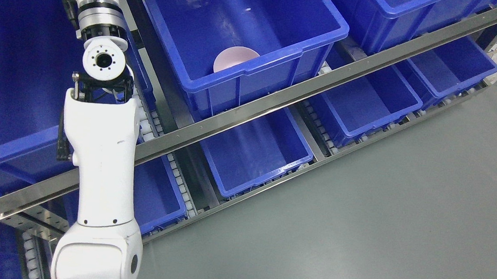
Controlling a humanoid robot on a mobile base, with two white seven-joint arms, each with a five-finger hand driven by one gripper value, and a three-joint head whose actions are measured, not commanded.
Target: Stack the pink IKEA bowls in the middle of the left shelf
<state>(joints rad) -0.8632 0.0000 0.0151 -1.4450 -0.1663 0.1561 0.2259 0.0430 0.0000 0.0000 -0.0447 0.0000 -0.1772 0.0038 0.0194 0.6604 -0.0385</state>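
Head view: the left arm (100,165) rises from seven o'clock toward eleven, its hand beyond the top edge, so its grasp can't be judged. A pink bowl (235,57) sits in the blue bin (278,78) at twelve. Probably still reaching; next needs the hand brought over that bowl.

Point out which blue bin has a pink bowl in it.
The large upper-tier blue bin just right of the left arm: a pink bowl sits in its near corner. No bowl shows in the other bins.
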